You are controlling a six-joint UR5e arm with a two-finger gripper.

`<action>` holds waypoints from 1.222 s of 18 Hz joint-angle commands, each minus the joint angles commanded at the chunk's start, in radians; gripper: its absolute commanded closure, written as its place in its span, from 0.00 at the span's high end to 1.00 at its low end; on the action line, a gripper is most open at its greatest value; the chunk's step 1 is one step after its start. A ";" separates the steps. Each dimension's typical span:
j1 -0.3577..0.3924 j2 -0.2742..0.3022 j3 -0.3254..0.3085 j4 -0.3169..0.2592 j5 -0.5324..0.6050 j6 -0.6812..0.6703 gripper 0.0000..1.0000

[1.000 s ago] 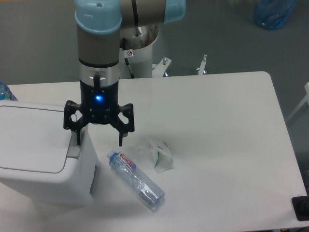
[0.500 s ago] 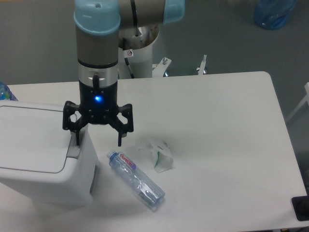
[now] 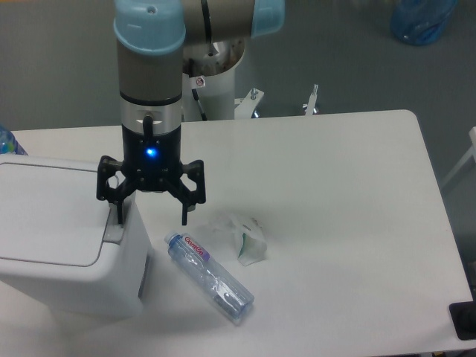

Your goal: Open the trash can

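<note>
1. My hand (image 3: 152,218) hangs at a slant from my arm at the left part of the bench (image 3: 335,193), with a blue light glowing on its body.
2. Its two fingers are spread wide and grip nothing.
3. One fingertip (image 3: 120,216) is down at the grey push tab (image 3: 113,231) on the right edge of the trash can's lid; I cannot tell whether it presses the tab or only hangs just over it.
4. The other fingertip (image 3: 184,219) hangs over bare bench, to the right of the can and just above the bottle's cap end.
5. The trash can (image 3: 67,238) sits at the left edge of the bench, a big white box with rounded corners, partly cut off by the frame. Its flat lid lies down, closed.
6. A clear plastic bottle (image 3: 210,276) lies on its side just to the right of the can, running diagonally towards the front of the bench.
7. A crumpled white wrapper (image 3: 244,236) lies near the bottle, on its far right side; I cannot tell whether the two touch.
</note>
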 joint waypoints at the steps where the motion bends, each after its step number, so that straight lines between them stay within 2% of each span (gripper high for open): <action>1: 0.000 0.000 0.000 0.000 0.000 0.000 1.00; 18: 0.000 -0.005 0.000 0.000 0.000 0.000 1.00; 22: 0.000 -0.002 0.017 0.000 0.000 0.006 1.00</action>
